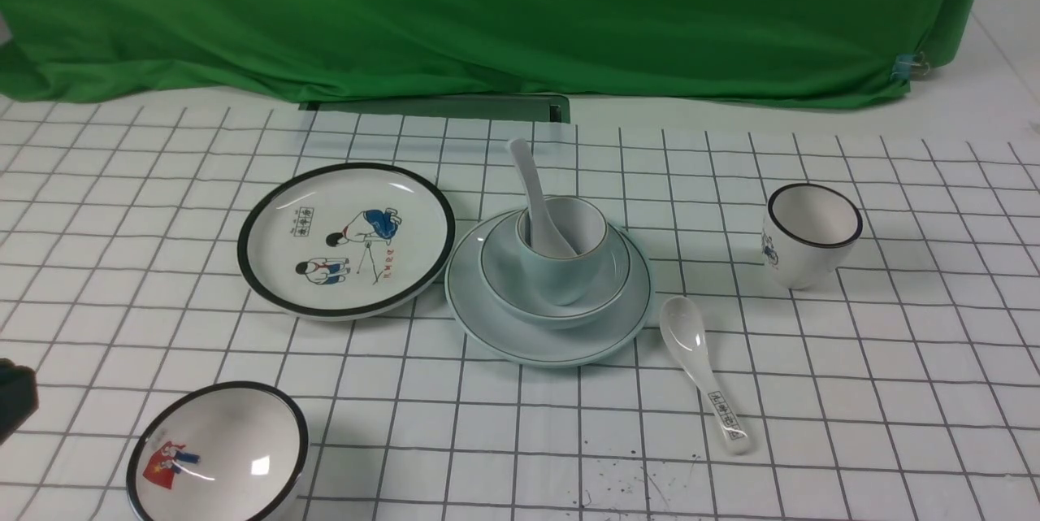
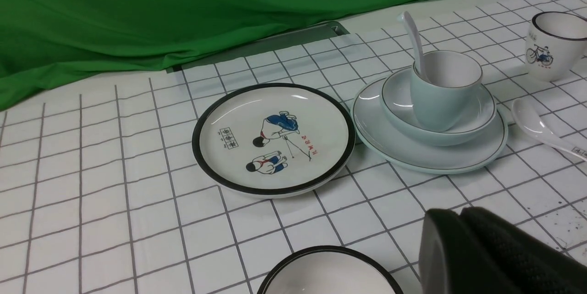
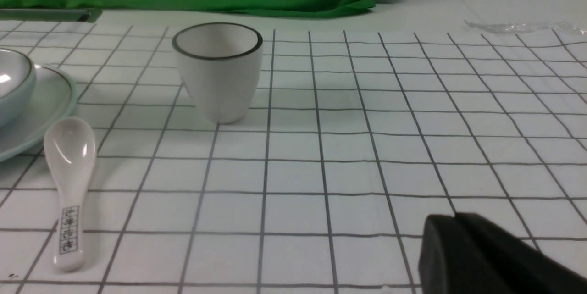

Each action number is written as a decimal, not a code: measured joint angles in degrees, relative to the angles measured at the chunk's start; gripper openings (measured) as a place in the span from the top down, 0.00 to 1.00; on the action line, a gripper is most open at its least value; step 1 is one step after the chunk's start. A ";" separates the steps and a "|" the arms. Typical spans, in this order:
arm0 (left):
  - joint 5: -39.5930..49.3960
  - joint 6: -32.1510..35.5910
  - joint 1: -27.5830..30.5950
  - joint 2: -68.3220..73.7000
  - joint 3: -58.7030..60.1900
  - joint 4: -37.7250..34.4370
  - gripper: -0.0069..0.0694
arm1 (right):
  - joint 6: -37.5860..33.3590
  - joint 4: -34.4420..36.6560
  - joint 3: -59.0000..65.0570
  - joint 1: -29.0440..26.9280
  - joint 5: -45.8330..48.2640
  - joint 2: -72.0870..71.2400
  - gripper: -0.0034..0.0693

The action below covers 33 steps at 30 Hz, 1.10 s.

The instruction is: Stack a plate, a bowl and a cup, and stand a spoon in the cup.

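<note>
The plate [image 1: 496,326] sits mid-table, holding the bowl [image 1: 605,293], the cup [image 1: 569,273] and the upright spoon [image 1: 532,188]. Its left rim nearly touches the cartoon plate [image 1: 276,261]; open table lies near. The left gripper [image 2: 477,252] and right gripper [image 3: 477,257] each show only partly; neither holds anything.

The table is viewed in the front view from the robot's side, looking forward and down toward the green cloth [image 1: 487,17]. It is seen low and near in the wrist views. The plate [image 1: 487,326] [image 2: 380,138] [image 3: 41,110] is shared by all three, though only its edge, apparently, is caught by the right wrist view.
</note>
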 joint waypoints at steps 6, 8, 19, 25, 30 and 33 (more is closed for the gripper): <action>-15.62 0.00 3.30 -1.22 7.17 0.10 0.94 | -0.02 0.00 0.00 0.00 0.00 0.00 0.86; -26.80 0.00 7.85 -3.43 13.25 -0.18 0.94 | -0.02 0.00 0.00 0.00 0.00 0.00 0.85; -30.55 0.00 20.64 -14.74 31.05 -7.27 0.94 | -0.02 0.00 0.00 0.00 0.01 0.00 0.80; -24.37 0.00 20.70 -15.00 31.26 -6.93 0.94 | -0.02 0.00 0.00 0.00 0.00 0.00 0.79; -23.89 0.00 20.70 -15.00 31.26 -6.97 0.94 | -0.02 0.00 0.00 0.00 0.00 0.00 0.76; -23.89 0.00 20.70 -15.00 31.26 -6.64 0.94 | -0.02 0.00 0.00 0.00 0.00 0.00 0.75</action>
